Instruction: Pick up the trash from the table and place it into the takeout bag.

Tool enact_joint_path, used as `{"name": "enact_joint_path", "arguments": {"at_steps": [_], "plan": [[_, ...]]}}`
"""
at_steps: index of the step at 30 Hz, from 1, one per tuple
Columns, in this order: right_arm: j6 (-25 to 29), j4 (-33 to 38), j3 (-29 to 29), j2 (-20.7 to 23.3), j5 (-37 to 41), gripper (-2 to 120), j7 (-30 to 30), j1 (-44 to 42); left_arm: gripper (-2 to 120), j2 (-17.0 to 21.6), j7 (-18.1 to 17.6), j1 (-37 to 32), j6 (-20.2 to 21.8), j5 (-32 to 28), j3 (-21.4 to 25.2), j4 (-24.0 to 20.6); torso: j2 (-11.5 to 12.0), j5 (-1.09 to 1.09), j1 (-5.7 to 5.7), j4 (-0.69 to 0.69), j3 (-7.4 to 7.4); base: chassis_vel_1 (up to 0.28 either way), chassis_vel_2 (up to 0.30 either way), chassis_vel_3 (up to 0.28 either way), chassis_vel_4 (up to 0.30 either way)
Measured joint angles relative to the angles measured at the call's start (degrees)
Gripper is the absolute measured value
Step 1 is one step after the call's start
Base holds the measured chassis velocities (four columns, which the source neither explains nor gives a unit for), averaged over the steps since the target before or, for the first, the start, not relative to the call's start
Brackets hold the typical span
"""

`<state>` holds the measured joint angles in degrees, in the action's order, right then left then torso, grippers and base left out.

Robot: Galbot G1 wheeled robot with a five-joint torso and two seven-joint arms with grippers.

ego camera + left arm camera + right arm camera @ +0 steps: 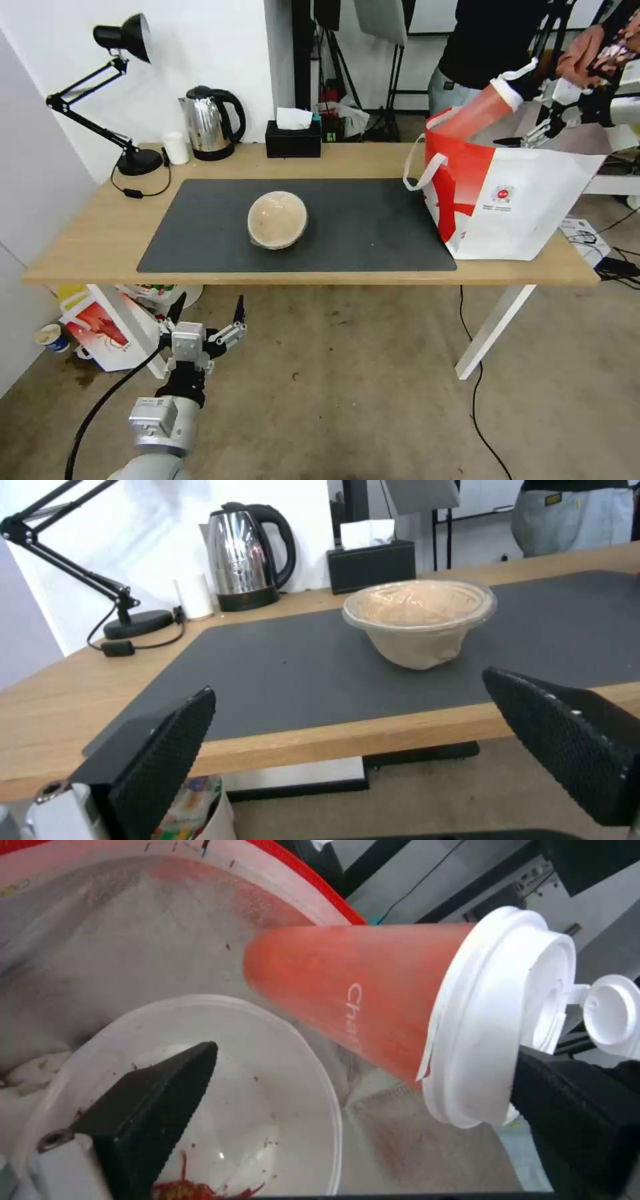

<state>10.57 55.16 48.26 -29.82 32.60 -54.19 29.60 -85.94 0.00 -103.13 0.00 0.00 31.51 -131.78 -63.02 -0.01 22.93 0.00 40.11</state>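
The right gripper [360, 1120], fingers apart, is releasing the tall red drink cup with white lid [373, 1020] tilted inside the white takeout bag [533, 200]; retreat straight upward. Left gripper [207, 320] is idling open in front of the table [93, 227].

The left tool [207, 312], seen in front of the desk's [87, 247] front edge, has two black, tapering fingers [167, 760] with knurled pads, set on silver linkages and a pale grey block. Behind it come a black collar, a silver cylindrical wrist and a black cable. The right tool [533, 137] has silver linkages and black finger pads.
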Motion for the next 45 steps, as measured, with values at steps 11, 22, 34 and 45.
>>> {"name": "enact_joint_path", "arguments": {"at_steps": [11,22,34,45], "plan": [[1.1,0.2,1.4,1.0,-0.5,100,-1.3,1.2,100,0.0,0.0,0.0,0.0,0.0,0.0,0.0,0.0,0.0,-0.01,0.0,0.0,0.0,0.0,0.0,0.0],[5.8,-3.1,2.7,-0.1,-9.2,100,-5.3,5.2,100,0.0,0.0,0.0,0.0,0.0,0.0,0.0,0.0,0.0,-0.01,0.0,0.0,0.0,0.0,0.0,0.0],[4.6,-3.4,1.8,-0.1,-4.0,100,-3.7,5.1,100,0.0,0.0,0.0,0.0,0.0,0.0,0.0,0.0,0.01,-0.01,0.01,0.0,0.0,0.0,0.0,0.0],[1.6,6.2,-4.5,5.4,15.4,100,10.7,-0.7,100,0.0,0.0,0.0,0.0,0.0,0.0,0.0,0.0,0.01,-0.01,0.0,0.0,0.0,0.0,0.0,0.0]]}}
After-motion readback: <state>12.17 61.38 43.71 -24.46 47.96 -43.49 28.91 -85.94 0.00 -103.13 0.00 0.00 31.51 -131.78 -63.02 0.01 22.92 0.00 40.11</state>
